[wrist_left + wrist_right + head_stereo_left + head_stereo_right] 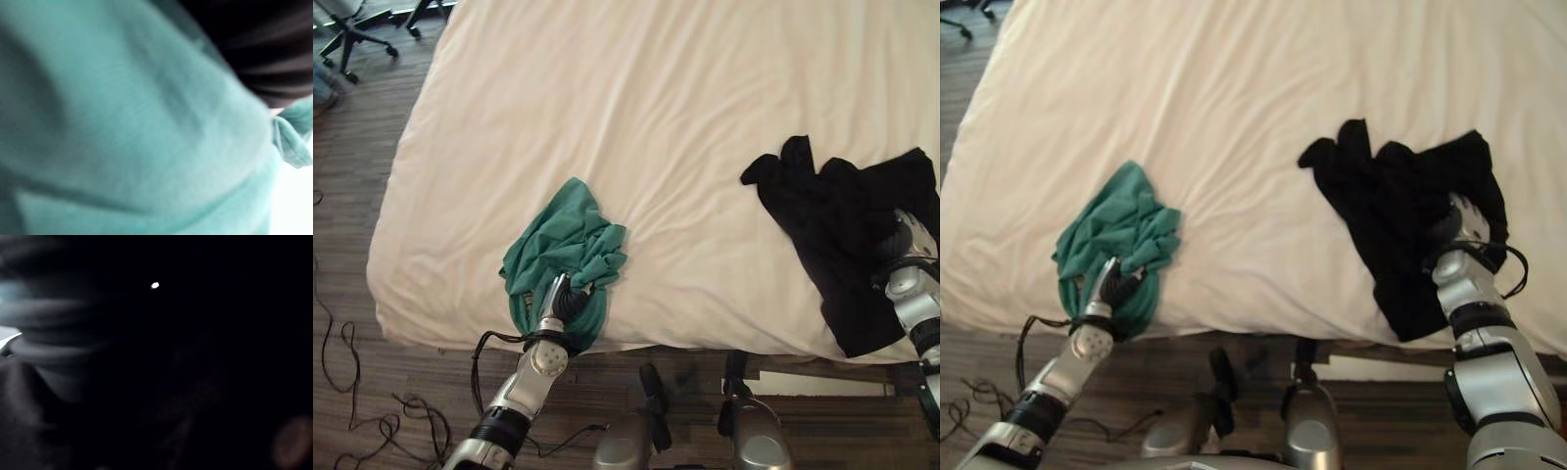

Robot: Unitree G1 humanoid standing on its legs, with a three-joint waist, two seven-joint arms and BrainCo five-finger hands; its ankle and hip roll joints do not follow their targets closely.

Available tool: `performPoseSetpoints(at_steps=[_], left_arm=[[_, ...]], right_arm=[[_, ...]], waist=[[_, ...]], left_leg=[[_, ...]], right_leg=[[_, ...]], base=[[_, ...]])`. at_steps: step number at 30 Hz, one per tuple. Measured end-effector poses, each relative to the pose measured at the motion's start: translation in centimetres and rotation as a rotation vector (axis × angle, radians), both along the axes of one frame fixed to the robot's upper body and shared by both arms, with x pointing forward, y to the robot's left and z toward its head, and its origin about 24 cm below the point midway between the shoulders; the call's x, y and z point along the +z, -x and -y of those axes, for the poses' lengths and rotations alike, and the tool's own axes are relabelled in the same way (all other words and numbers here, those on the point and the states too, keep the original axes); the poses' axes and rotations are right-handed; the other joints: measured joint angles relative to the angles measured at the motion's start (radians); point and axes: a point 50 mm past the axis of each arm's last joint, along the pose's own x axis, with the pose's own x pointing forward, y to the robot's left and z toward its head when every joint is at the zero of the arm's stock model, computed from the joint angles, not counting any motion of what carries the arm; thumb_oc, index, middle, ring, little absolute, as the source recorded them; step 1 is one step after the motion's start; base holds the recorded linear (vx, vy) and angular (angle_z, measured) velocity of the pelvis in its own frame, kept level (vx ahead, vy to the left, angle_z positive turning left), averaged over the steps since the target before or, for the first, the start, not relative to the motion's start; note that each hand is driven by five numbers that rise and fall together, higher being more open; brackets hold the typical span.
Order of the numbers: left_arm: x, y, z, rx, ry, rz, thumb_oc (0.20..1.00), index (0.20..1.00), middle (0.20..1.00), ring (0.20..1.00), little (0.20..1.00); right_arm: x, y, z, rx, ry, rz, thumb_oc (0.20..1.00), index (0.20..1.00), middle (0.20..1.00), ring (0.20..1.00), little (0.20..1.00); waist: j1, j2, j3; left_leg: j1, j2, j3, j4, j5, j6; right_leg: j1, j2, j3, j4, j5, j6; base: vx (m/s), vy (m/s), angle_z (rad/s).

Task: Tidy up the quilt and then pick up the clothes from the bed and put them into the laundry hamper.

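crumpled green garment [566,245], rumpled black garment [842,230]

left hand [570,302] fingers buried in green garment [566,245] | right hand [1459,227] fingers on black garment [1400,211]

A cream quilt [1263,117] covers the bed, smooth apart from light creases. 2 garments lie on it near the front edge, well apart. The left hand [1108,287] rests on the near part of a crumpled green garment [1114,240], its fingers buried in the folds, most of the cloth lying beyond them. The right hand [1457,227] lies on a spread black garment [1393,206], which extends beyond and to the left of it; its fingers are on the dark cloth.
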Motion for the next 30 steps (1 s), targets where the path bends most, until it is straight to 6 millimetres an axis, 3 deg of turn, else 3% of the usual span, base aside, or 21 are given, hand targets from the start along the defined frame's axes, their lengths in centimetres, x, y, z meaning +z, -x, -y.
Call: performPoseSetpoints(at_steps=[3,4,6,7,9,10,12,13,15,16,17,20,21,22,23,24,25,26,27,28,30], left_arm=[[-0.9,1.4,0.0,-0.004,0.054,-0.052,0.2,0.2,0.2,0.2,0.2],[-1.2,2.2,-0.2,-0.003,0.082,-0.079,0.2,0.2,0.2,0.2,0.2],[-1.8,3.0,-0.8,0.02,0.095,-0.112,0.2,0.2,0.2,0.2,0.2],[-2.4,3.6,-1.1,0.028,0.096,-0.147,0.2,0.2,0.2,0.2,0.2],[-3.2,4.8,-1.9,0.056,0.094,-0.193,0.2,0.2,0.2,0.2,0.2],[-3.9,6.2,-3.1,0.108,0.095,-0.231,0.2,0.2,0.2,0.2,0.2],[-4.4,7.1,-4.0,0.146,0.103,-0.27,0.2,0.2,0.2,0.2,0.2],[-4.6,8.1,-4.5,0.176,0.13,-0.285,0.2,0.2,0.2,0.2,0.2],[-6.1,12.0,-6.2,0.254,0.175,-0.397,0.2,0.2,0.2,0.2,0.2],[-6.6,13.2,-6.5,0.27,0.181,-0.44,0.2,0.2,0.2,0.2,0.2],[-6.8,13.5,-6.4,0.278,0.217,-0.453,0.2,0.2,0.2,0.2,0.2],[-7.9,13.9,-4.9,0.333,0.394,-0.468,0.2,0.2,0.2,0.2,0.2],[-8.2,14.0,-4.5,0.357,0.446,-0.46,0.2,0.2,0.2,0.2,0.2],[-9.0,13.6,-2.7,0.374,0.537,-0.472,0.2,0.2,0.2,0.2,0.2],[-9.3,13.5,-2.1,0.366,0.556,-0.482,0.2,0.2,0.2,0.2,0.2],[-9.3,13.3,-1.4,0.356,0.571,-0.481,0.2,0.2,0.2,0.2,0.2],[-9.1,11.4,-0.2,0.334,0.589,-0.45,0.2,0.2,0.2,0.2,0.2],[-8.8,9.9,0.2,0.319,0.577,-0.429,0.2,0.2,0.2,0.2,0.2],[-8.9,10.0,-0.3,0.34,0.566,-0.428,0.2,0.2,0.2,0.2,0.2],[-9.1,10.2,-0.8,0.367,0.554,-0.437,0.2,0.2,0.2,0.2,0.2],[-9.2,10.8,-1.6,0.421,0.545,-0.426,0.2,0.2,0.2,0.2,0.2]], right_arm=[[-0.6,0.9,0.0,0.002,-0.042,0.037,0.2,0.2,0.2,0.2,0.2],[-2.5,2.4,-0.7,0.021,-0.096,0.054,0.2,0.2,0.2,0.2,0.2],[-3.5,3.6,-1.8,0.06,-0.158,0.094,0.2,0.2,0.2,0.2,0.2],[-5.2,5.8,-3.0,0.102,-0.235,0.102,0.2,0.2,0.2,0.2,0.2],[-7.5,7.9,-4.6,0.146,-0.341,0.075,0.2,0.2,0.2,0.2,0.2],[-9.7,10.0,-6.9,0.19,-0.465,0.043,0.2,0.2,0.2,0.2,0.2],[-14.4,15.2,-8.8,0.163,-0.646,-0.149,0.2,0.2,0.2,0.2,0.2],[-15.2,17.6,-9.6,0.153,-0.73,-0.184,0.2,0.2,0.2,0.2,0.2],[-16.7,22.9,-10.9,0.182,-0.897,-0.357,0.2,0.2,0.2,0.2,0.2],[-17.3,25.7,-10.5,0.154,-0.934,-0.459,0.2,0.2,0.2,0.2,0.2],[-17.7,27.0,-10.2,0.153,-0.943,-0.538,0.2,0.2,0.2,0.2,0.2],[-18.6,23.8,-12.0,0.293,-0.941,-0.608,0.2,0.2,0.2,0.2,0.2],[-18.6,21.8,-12.9,0.357,-0.919,-0.61,0.2,0.2,0.2,0.2,0.2],[-18.1,18.1,-14.7,0.476,-0.881,-0.576,0.2,0.2,0.2,0.2,0.2],[-17.7,16.9,-15.1,0.494,-0.876,-0.541,0.2,0.2,0.2,0.2,0.2],[-17.0,15.5,-15.7,0.522,-0.865,-0.491,0.2,0.2,0.2,0.2,0.2],[-16.4,14.5,-15.5,0.508,-0.815,-0.431,0.2,0.2,0.2,0.2,0.2],[-16.0,13.8,-14.6,0.501,-0.746,-0.432,0.2,0.2,0.2,0.2,0.2],[-16.1,14.0,-14.4,0.487,-0.737,-0.431,0.2,0.2,0.2,0.2,0.2],[-16.3,14.7,-13.9,0.436,-0.752,-0.405,0.2,0.2,0.2,0.2,0.2],[-17.3,16.9,-13.3,0.33,-0.769,-0.403,0.2,0.2,0.2,0.2,0.2]], waist=[[0.0,-0.013,-0.008],[-0.001,-0.023,-0.016],[-0.005,-0.039,-0.025],[-0.017,-0.051,-0.028],[-0.036,-0.077,-0.043],[-0.054,-0.102,-0.066],[-0.088,-0.151,-0.095],[-0.089,-0.16,-0.101],[-0.116,-0.175,-0.124],[-0.134,-0.18,-0.132],[-0.136,-0.183,-0.136],[-0.101,-0.172,-0.157],[-0.088,-0.168,-0.156],[-0.049,-0.144,-0.17],[-0.026,-0.129,-0.181],[0.014,-0.107,-0.184],[0.046,-0.093,-0.192],[0.063,-0.111,-0.194],[0.084,-0.118,-0.195],[0.066,-0.122,-0.197],[0.053,-0.131,-0.209]], left_leg=[[0.0,-0.004,-0.02,-0.002,0.0,0.001],[0.003,-0.002,-0.024,-0.001,0.0,-0.001],[0.005,0.001,-0.023,0.0,-0.001,-0.002],[0.013,0.003,-0.022,0.0,-0.003,-0.004],[0.029,0.007,-0.016,0.0,-0.008,-0.011],[0.043,0.012,-0.012,-0.005,-0.014,-0.012],[0.068,0.014,0.014,0.0,-0.023,-0.022],[0.088,0.017,0.034,0.0,-0.023,-0.022],[0.13,0.031,0.068,-0.007,-0.048,-0.033],[0.142,0.034,0.071,-0.007,-0.06,-0.03],[0.14,0.034,0.071,-0.007,-0.058,-0.029],[0.128,0.039,0.059,-0.007,-0.051,-0.025],[0.126,0.039,0.053,-0.007,-0.047,-0.023],[0.1,0.038,0.015,-0.007,-0.037,-0.025],[0.084,0.038,0.001,-0.007,-0.034,-0.021],[0.061,0.038,-0.037,-0.004,-0.031,-0.018],[-0.004,0.038,-0.075,0.023,-0.074,-0.027],[-0.053,0.095,0.106,0.09,-0.068,-0.059],[-0.046,0.153,0.269,0.128,-0.078,-0.059],[-0.043,0.2,0.45,0.185,-0.08,-0.066],[-0.016,0.246,0.584,0.254,-0.082,-0.068]], right_leg=[[0.012,-0.006,-0.014,0.0,-0.006,0.005],[0.016,-0.004,-0.019,0.0,-0.011,0.006],[0.017,0.001,-0.018,0.0,-0.012,0.004],[0.029,0.004,-0.02,0.0,-0.016,0.0],[0.035,0.009,-0.011,0.0,-0.018,0.0],[0.05,0.012,-0.006,0.0,-0.026,0.0],[0.052,0.017,0.021,0.002,-0.03,0.005],[0.064,0.02,0.033,0.004,-0.032,0.008],[0.094,0.032,0.069,0.0,-0.037,0.01],[0.104,0.037,0.074,-0.004,-0.039,0.01],[0.102,0.038,0.076,-0.003,-0.039,0.01],[0.098,0.042,0.065,-0.004,-0.039,0.01],[0.096,0.043,0.065,-0.005,-0.037,0.012],[0.091,0.041,0.042,-0.004,-0.033,0.012],[0.088,0.036,0.015,0.0,-0.035,0.01],[0.096,0.032,-0.032,0.001,-0.036,0.009],[0.119,0.0,-0.19,-0.002,-0.036,-0.004],[0.164,-0.053,-0.397,-0.001,-0.087,-0.03],[0.187,-0.073,-0.484,-0.004,-0.076,-0.041],[0.226,-0.095,-0.589,-0.002,-0.07,-0.019],[0.278,-0.13,-0.7,0.023,-0.086,0.011]], base=[[0.03,0.012,0.17],[0.05,-0.002,0.19],[0.05,-0.009,0.03],[0.06,-0.008,0.03],[0.04,-0.002,-0.11],[0.05,-0.003,-0.4],[0.07,-0.017,-0.32],[0.06,-0.034,-0.49],[0.03,-0.051,-0.59],[0.0,-0.085,-0.2],[-0.03,-0.097,-0.08],[-0.07,-0.065,0.06],[-0.16,-0.098,0.26],[-0.21,-0.124,0.59],[-0.23,-0.135,0.95],[-0.2,-0.042,2.12],[-0.23,0.055,4.21],[-0.24,0.152,4.32],[-0.14,0.184,3.83],[0.02,0.226,2.24],[0.11,0.246,2.17]])
